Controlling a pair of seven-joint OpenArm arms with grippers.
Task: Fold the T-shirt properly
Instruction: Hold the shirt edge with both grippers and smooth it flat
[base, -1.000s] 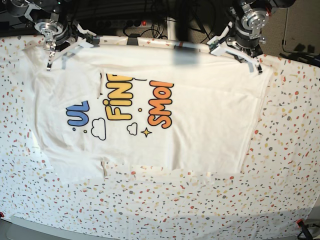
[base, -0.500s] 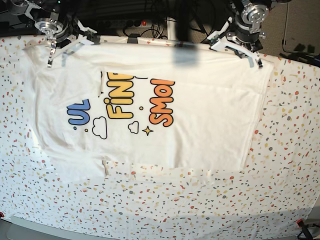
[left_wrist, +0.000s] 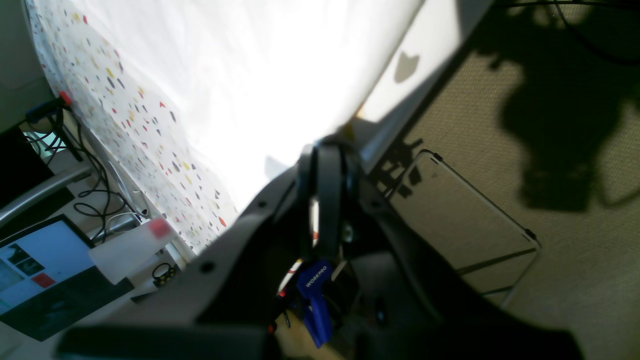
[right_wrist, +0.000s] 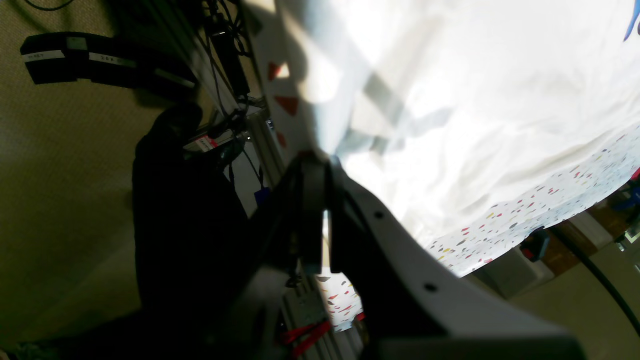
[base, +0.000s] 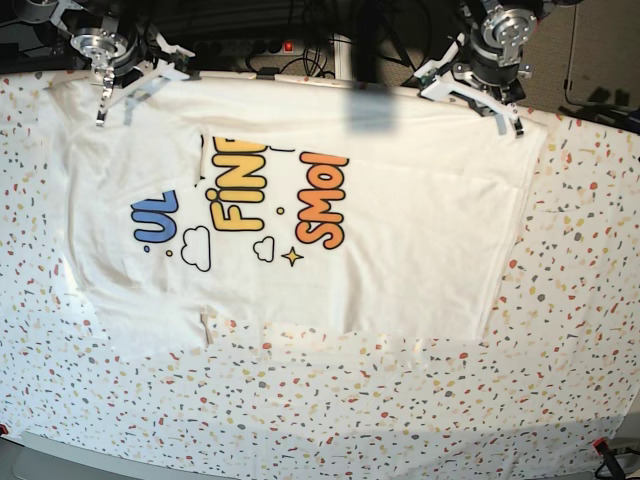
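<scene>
The white T-shirt lies spread print-up on the table, with blue, yellow and orange letters showing and one sleeve folded in near the letters. My left gripper is at the shirt's far right corner, shut on the cloth. In the left wrist view its dark fingers are pressed together at the edge of the T-shirt. My right gripper is at the far left corner. The right wrist view shows its fingers shut where the T-shirt begins.
A speckled table covering shows in front of and beside the shirt. Cables and a power strip run behind the table's far edge. A blue clamp hangs below that edge, and a red clamp sits at the front right corner.
Both grippers have drawn back a little toward the table's far edge, and the whole T-shirt has slid slightly that way with them.
</scene>
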